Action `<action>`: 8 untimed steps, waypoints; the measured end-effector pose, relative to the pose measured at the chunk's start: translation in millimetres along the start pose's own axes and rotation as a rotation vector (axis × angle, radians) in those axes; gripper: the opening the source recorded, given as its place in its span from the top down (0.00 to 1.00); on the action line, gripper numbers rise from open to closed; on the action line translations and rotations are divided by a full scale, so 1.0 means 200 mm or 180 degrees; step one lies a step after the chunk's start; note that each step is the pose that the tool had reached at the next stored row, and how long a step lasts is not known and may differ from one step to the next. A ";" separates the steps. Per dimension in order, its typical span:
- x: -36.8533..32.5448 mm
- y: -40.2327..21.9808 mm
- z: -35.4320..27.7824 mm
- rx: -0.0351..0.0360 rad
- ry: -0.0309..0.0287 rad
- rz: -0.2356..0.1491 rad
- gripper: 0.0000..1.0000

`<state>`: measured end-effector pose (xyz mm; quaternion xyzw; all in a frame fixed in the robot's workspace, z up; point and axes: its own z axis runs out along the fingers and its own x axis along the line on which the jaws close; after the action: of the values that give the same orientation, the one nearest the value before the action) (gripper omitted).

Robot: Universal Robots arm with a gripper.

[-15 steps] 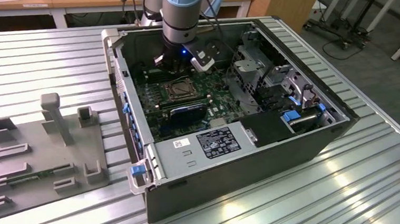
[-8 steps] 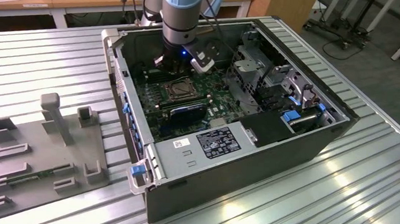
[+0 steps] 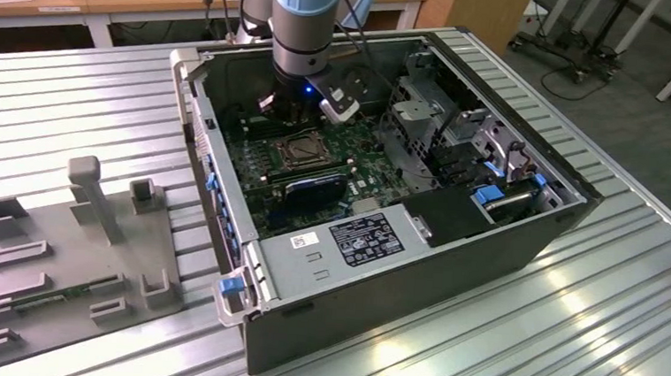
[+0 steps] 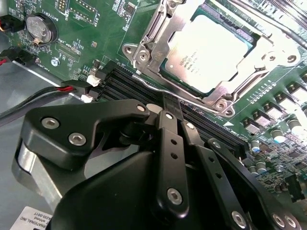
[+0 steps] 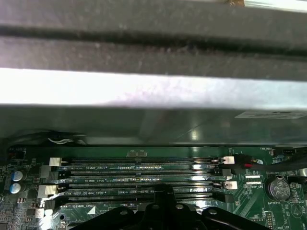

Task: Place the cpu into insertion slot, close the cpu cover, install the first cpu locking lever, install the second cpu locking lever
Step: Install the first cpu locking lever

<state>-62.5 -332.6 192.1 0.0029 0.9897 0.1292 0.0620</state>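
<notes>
The cpu (image 4: pixel 211 50), a silvery square chip, lies in the insertion slot (image 4: pixel 249 76) on the green motherboard. The cpu cover (image 4: pixel 158 43), a silvery frame, lies flat around the chip. A thin locking lever (image 4: pixel 153 86) runs along the socket's edge nearest my gripper. My black gripper (image 4: pixel 170 103) has its fingers together, the tips right at that lever; I cannot tell if they touch it. In the first wrist view the gripper (image 5: pixel 163 191) hangs over the memory slots. In the exterior view the gripper (image 3: pixel 270 104) hangs inside the open computer case, just behind the insertion slot (image 3: pixel 296 154).
Long black memory slots (image 5: pixel 139 177) lie beside the socket. A coin battery (image 4: pixel 39 28) and red and black cables (image 4: pixel 72 86) sit nearby. The case wall (image 5: pixel 144 91) rises close behind. Drive cages (image 3: pixel 458 134) fill the case's right side. A grey fixture (image 3: pixel 71 258) stands on the table.
</notes>
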 end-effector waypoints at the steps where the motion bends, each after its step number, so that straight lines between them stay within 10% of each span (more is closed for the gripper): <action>1: 0.000 0.000 0.000 0.0000 0.0000 0.0000 0.89; 8: -0.001 0.002 -0.008 -0.0002 0.0000 0.0001 0.89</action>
<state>-62.5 -332.6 193.8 0.0030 0.9896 0.1296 0.0620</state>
